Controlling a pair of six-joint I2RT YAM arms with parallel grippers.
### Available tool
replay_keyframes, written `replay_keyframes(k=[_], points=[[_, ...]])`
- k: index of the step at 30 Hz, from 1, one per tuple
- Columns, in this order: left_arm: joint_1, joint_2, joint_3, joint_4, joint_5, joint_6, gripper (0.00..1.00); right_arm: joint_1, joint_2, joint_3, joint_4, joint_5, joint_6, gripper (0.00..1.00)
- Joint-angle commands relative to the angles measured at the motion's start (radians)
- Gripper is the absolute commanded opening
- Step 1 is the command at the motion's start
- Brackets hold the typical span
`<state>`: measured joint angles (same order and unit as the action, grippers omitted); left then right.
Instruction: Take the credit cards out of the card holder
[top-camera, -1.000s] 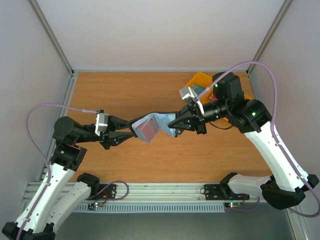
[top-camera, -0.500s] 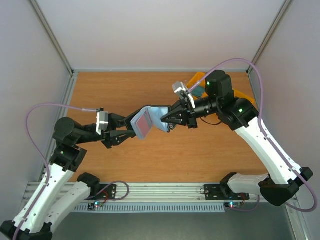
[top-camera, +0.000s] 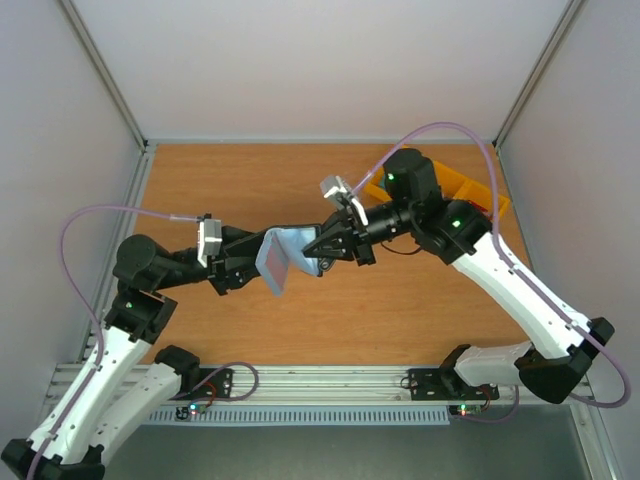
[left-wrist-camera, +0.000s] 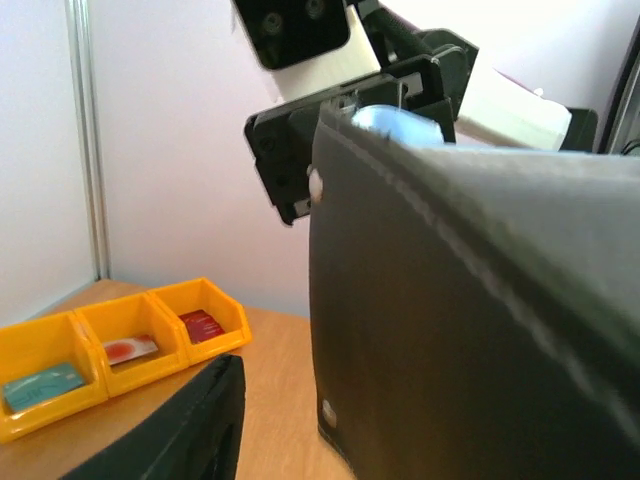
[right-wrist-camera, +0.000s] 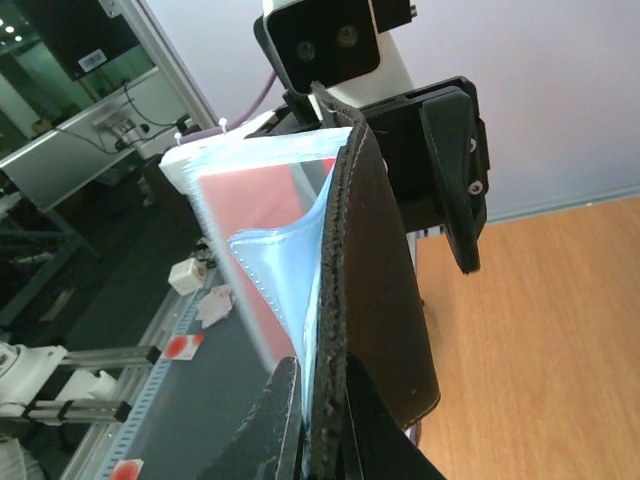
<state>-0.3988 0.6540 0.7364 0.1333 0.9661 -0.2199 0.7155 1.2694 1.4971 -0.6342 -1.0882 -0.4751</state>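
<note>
A yellow three-compartment tray (top-camera: 476, 188) sits on the wooden table (top-camera: 250, 190).

Top view looked down from above and behind, covering the whole desk (top-camera: 250, 330). The two wrist views faced each other, very close; all three shared the card holder (top-camera: 280, 255).

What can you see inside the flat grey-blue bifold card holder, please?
A red plastic card sits in a clear bluish sleeve inside the card holder. Whether more cards lie behind it cannot be seen, because the fold hides the rest.
</note>
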Motion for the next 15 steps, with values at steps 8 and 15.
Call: replay_keyframes(k=[8, 15], points=[[0.006, -0.053, -0.068, -0.043, -0.100, -0.175, 0.00, 0.027, 0.029, -0.148, 0.197, 0.206, 0.119, 0.32], [0.007, -0.061, -0.096, 0.010, -0.085, -0.227, 0.00, 0.026, 0.012, -0.212, 0.279, 0.143, 0.152, 0.55]])
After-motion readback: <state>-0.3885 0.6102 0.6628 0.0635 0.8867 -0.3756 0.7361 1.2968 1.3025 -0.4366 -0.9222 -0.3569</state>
